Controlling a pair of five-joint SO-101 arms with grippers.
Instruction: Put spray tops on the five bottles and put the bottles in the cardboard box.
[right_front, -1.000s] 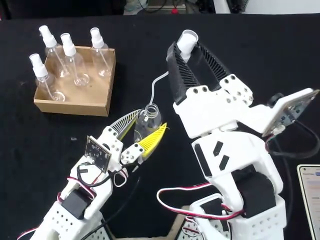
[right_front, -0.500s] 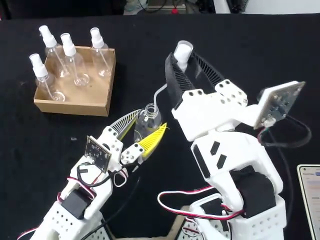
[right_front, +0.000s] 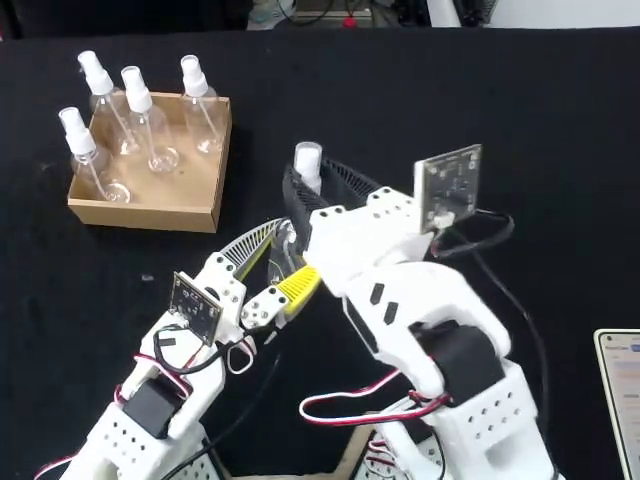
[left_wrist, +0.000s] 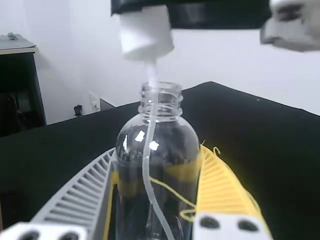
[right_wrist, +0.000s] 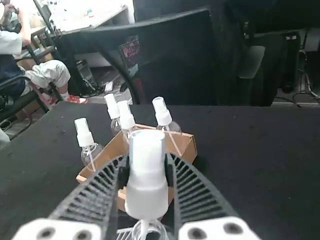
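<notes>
Our right gripper (right_wrist: 145, 165), clamping the spray top (right_wrist: 145, 185), has swung over the bottle (left_wrist: 156, 160) our left gripper (right_front: 290, 252) clamps steady.

I am swinging my right gripper (right_front: 308, 178) toward my left arm, carrying the spray top (right_front: 308, 158) from a spot off to the side of the bottle (left_wrist: 152, 165) to directly above its open neck. The top's thin tube (left_wrist: 148, 150) is now running down inside the bottle instead of curving outside it. My right wrist is turning, so its camera board (right_front: 448, 185) is facing a new way.
</notes>
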